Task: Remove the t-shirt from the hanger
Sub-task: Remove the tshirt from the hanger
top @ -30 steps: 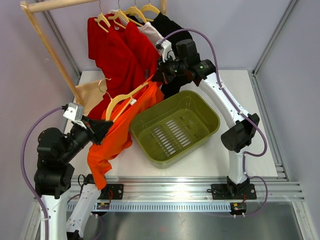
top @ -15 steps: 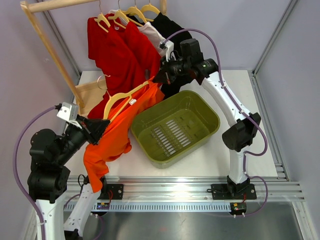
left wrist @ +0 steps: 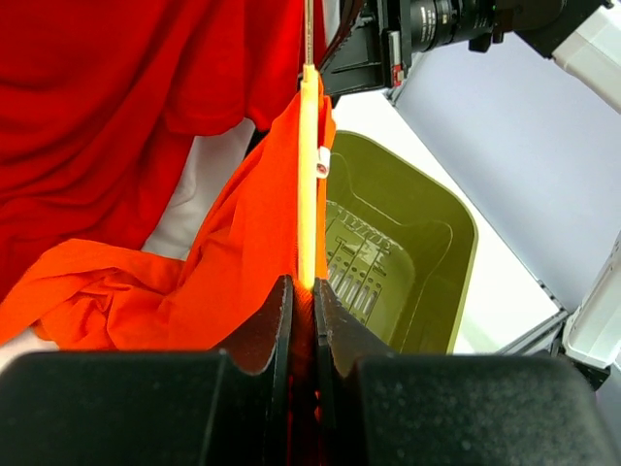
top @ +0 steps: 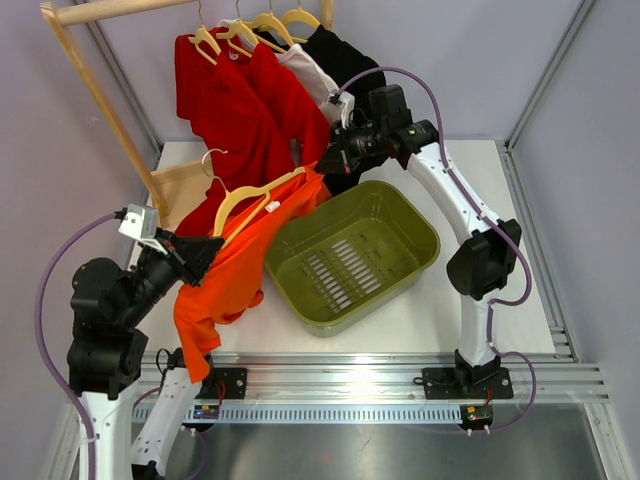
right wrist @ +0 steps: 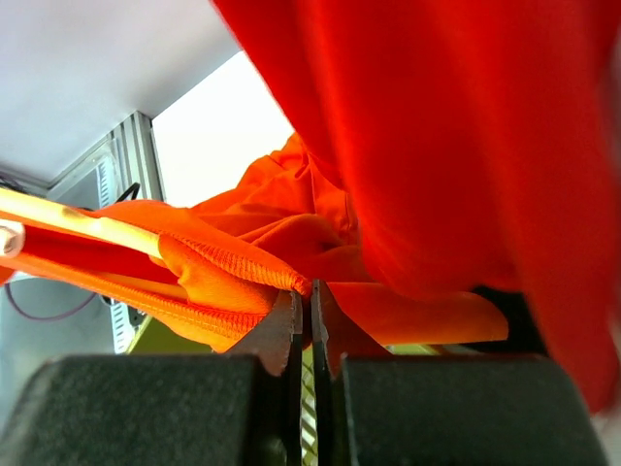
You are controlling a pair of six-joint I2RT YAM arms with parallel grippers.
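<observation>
An orange t-shirt (top: 230, 275) hangs on a pale yellow hanger (top: 250, 195) that is held slanted above the table's left side. My left gripper (top: 205, 248) is shut on the hanger's lower end, with orange cloth caught between the jaws. In the left wrist view the hanger (left wrist: 309, 175) runs straight up from the gripper (left wrist: 303, 291), with the t-shirt (left wrist: 233, 252) draped to its left. My right gripper (top: 330, 160) is shut on the t-shirt's ribbed edge at the upper end. The right wrist view shows that gripper (right wrist: 303, 291) pinching the t-shirt (right wrist: 223, 252) beside the hanger (right wrist: 78, 225).
An olive green basket (top: 400, 215) sits mid-table, right of the t-shirt. A wooden rack (top: 100, 90) at the back left carries red shirts (top: 240, 100) and a black one (top: 345, 55) on yellow hangers. A beige board forms the base of the rack.
The right gripper has drawn the t-shirt's edge slightly right. The left arm swung left and came back, and the hanger now sits a little higher. Both grips are unchanged.
</observation>
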